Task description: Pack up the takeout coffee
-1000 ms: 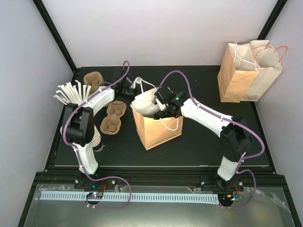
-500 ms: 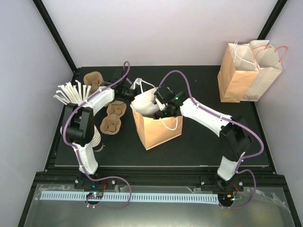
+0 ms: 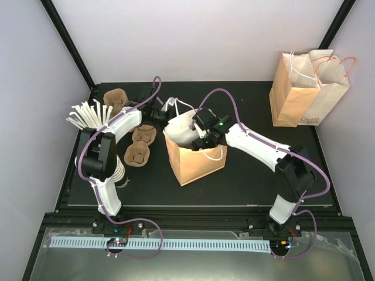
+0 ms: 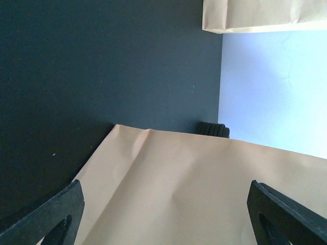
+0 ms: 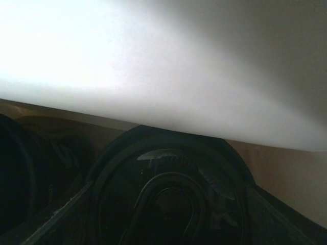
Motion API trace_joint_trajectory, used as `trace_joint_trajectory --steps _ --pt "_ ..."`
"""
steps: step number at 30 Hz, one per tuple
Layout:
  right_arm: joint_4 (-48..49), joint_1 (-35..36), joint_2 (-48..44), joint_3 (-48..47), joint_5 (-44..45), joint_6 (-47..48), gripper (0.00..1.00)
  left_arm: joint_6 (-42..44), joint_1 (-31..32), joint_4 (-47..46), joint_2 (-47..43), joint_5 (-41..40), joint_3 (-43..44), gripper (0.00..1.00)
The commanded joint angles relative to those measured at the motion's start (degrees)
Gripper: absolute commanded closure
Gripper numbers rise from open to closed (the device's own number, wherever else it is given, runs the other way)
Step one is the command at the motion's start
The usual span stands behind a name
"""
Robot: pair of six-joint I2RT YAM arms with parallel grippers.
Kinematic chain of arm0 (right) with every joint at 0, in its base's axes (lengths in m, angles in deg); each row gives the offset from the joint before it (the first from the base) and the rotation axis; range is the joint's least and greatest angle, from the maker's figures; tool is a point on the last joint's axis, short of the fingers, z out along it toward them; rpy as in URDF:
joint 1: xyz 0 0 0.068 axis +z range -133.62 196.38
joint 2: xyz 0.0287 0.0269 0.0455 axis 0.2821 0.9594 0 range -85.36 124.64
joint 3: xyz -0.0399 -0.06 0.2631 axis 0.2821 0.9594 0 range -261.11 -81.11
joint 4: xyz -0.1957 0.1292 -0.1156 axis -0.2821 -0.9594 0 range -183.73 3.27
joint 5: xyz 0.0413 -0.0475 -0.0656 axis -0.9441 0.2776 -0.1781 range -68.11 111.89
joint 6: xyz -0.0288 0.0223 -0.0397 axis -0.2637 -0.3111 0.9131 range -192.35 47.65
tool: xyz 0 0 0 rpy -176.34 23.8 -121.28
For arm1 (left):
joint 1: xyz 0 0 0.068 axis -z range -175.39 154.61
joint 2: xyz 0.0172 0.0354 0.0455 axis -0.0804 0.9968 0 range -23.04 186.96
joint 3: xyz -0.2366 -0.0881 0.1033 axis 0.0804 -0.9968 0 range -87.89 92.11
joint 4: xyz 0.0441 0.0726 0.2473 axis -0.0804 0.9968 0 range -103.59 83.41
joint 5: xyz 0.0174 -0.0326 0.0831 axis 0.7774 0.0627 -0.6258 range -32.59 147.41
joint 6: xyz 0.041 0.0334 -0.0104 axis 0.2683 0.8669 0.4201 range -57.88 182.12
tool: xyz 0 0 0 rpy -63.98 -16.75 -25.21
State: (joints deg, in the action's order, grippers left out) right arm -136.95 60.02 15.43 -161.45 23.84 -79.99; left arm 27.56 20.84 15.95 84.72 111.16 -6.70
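A brown paper bag point(image 3: 196, 165) stands open at the table's middle, its white lining showing. My right gripper point(image 3: 203, 138) reaches into the bag's mouth from the right. In the right wrist view the takeout coffee's glossy black lid point(image 5: 168, 194) fills the space between the dark fingers, under the bag's white inner wall point(image 5: 153, 66); the gripper is shut on the cup. My left gripper point(image 3: 159, 115) sits at the bag's back left corner by its white handle point(image 3: 173, 104). Its fingers point(image 4: 53, 217) stand wide apart, with the bag's flat brown side point(image 4: 194, 184) beyond them.
Brown pulp cup carriers lie to the left point(image 3: 115, 99), point(image 3: 142, 134), point(image 3: 137, 155). A fan of white pieces point(image 3: 88, 114) and a white cup stack point(image 3: 118, 171) sit by the left arm. Two more paper bags point(image 3: 304, 88) stand at the back right.
The right arm has shifted slightly, its wrist a little further right and lower over the bag's mouth. The left arm and the bag have not moved.
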Motion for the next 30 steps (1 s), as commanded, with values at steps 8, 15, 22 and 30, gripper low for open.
trace_joint_trajectory --steps 8,15,22,30 --pt "-24.2 2.77 9.65 12.26 -14.85 -3.79 0.98 1.68 1.13 1.34 -1.17 -0.76 -0.07 0.11" --pt "-22.99 2.79 13.13 9.77 -14.81 -3.94 0.99 2.35 1.17 2.04 -1.33 -1.01 0.03 0.1" --pt "-21.49 3.47 13.62 11.69 -15.32 -4.42 0.98 2.35 1.35 1.58 -1.44 -1.42 -0.45 0.1" --pt "-20.81 3.97 15.85 11.7 -15.62 -4.2 0.98 3.34 1.35 1.02 -2.9 -2.81 -1.17 0.11"
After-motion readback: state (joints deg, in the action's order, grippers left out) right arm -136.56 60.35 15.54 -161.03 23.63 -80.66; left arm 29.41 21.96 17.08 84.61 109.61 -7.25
